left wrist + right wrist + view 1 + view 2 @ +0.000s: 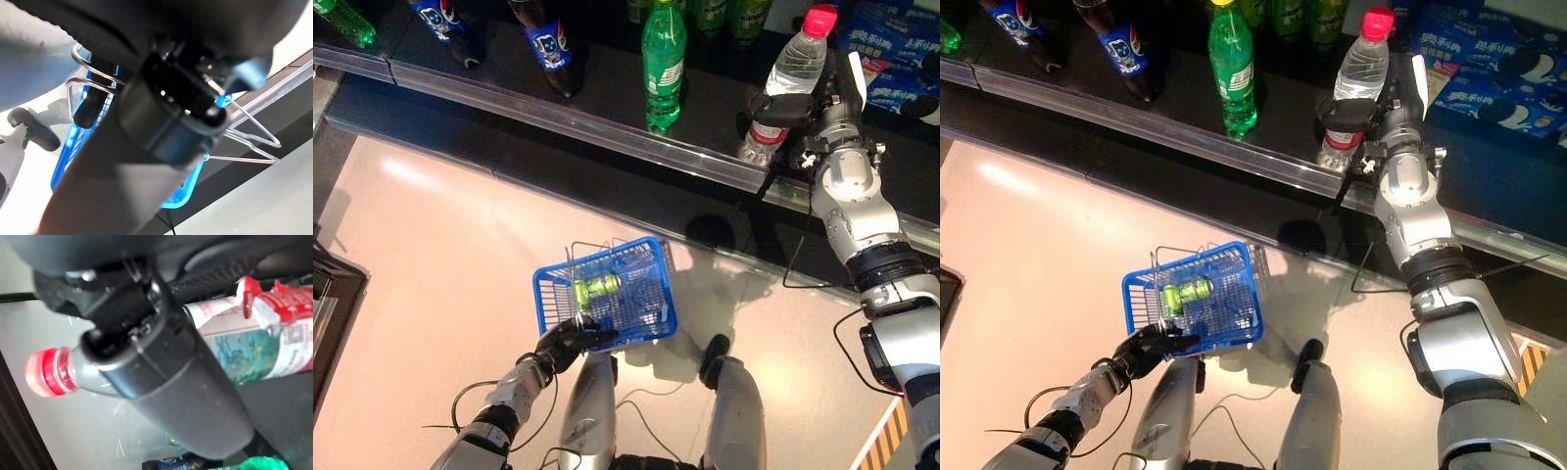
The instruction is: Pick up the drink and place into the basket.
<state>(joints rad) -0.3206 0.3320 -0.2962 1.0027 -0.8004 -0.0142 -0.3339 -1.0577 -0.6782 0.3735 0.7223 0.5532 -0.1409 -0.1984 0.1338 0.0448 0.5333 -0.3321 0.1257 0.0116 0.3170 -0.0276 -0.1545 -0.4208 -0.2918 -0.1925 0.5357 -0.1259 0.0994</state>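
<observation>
While upright, water bottle (790, 83) sits within right robot hand (800, 116)

Even overhead light falls on the pale floor (440, 245), brightest in a soft glare patch at 10 o'clock. The shelf (509, 108) across 12 o'clock stays dim, though its clear front strip (607, 132) catches a thin line of glare and the green bottle (663, 59) carries small highlights. A round shadow (710, 233) lies on the floor just below the shelf, and fainter shadows spread from the blue basket (548, 294) toward 4 o'clock. Up close, the right hand (166, 382) looms dark and blurred over the water bottle (234, 342). The left hand (161, 122) is likewise unlit and out of focus against a bright background.
</observation>
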